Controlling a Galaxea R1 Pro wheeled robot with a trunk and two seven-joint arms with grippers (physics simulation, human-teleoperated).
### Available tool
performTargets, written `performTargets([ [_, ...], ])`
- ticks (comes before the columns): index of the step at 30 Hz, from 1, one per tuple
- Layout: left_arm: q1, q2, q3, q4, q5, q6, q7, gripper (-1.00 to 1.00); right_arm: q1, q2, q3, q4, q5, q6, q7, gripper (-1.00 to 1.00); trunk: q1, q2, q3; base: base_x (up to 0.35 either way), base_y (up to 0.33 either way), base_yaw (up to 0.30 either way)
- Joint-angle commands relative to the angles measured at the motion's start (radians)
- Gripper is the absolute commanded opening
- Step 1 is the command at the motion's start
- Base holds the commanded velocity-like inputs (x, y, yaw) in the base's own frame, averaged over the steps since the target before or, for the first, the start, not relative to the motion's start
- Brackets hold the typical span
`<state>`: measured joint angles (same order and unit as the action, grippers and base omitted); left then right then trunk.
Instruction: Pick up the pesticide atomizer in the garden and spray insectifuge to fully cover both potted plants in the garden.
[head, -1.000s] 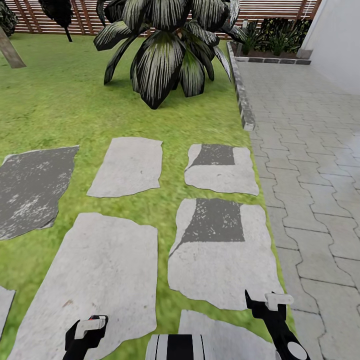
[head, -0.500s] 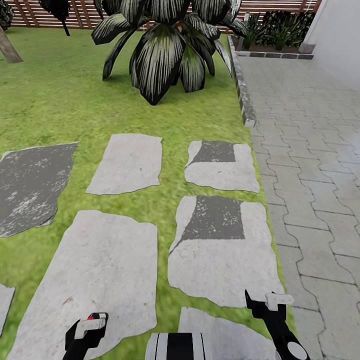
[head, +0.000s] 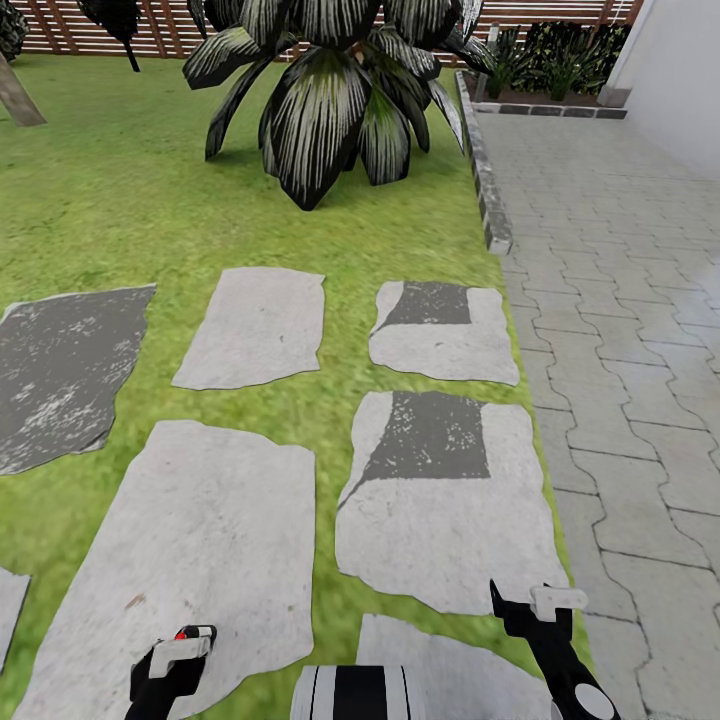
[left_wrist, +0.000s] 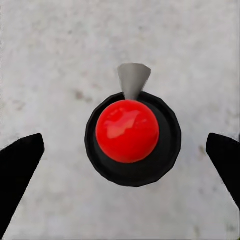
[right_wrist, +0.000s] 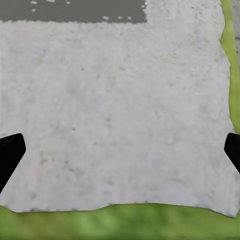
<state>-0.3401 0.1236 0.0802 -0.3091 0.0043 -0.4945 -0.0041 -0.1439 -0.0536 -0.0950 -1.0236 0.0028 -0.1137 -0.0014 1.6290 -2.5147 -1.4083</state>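
The pesticide atomizer (left_wrist: 128, 131) stands on a pale stepping stone (left_wrist: 60, 60), seen from straight above: a red top, a dark round body and a grey nozzle. My left gripper (left_wrist: 125, 150) hangs open over it, one dark finger (left_wrist: 20, 165) on each side and both clear of the bottle. In the head view a speck of the atomizer's red top (head: 190, 632) shows at my left gripper (head: 178, 652). Over another stepping stone (right_wrist: 120, 100) my right gripper (head: 540, 605) is open and holds nothing. The potted plants are out of view.
Several grey stepping stones (head: 255, 325) lie in the green lawn (head: 110, 200). A big dark leafy bush (head: 330, 90) stands ahead before the brown slat fence (head: 60, 25). A stone kerb (head: 485, 190) borders the grey paved patio (head: 620, 300) on the right.
The head view shifted slightly a second ago, so the bush and stones sit a little higher in the picture. Both grippers keep their places.
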Motion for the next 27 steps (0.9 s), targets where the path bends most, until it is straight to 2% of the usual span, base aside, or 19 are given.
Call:
performTargets([
  [1,0.0,0.0,0.002,0.001,0.0,-0.003,0.0,-1.0,0.0,0.0,0.0,0.0,0.0,-0.003,0.0,1.0,0.0,0.0,-0.001,0.0,0.0,0.0],
  [27,-0.001,0.001,0.003,-0.001,0.002,-0.005,0.0,-1.0,0.0,0.0,0.0,0.001,0.0,-0.003,0.0,1.0,0.0,0.0,-0.001,0.0,0.0,0.0],
])
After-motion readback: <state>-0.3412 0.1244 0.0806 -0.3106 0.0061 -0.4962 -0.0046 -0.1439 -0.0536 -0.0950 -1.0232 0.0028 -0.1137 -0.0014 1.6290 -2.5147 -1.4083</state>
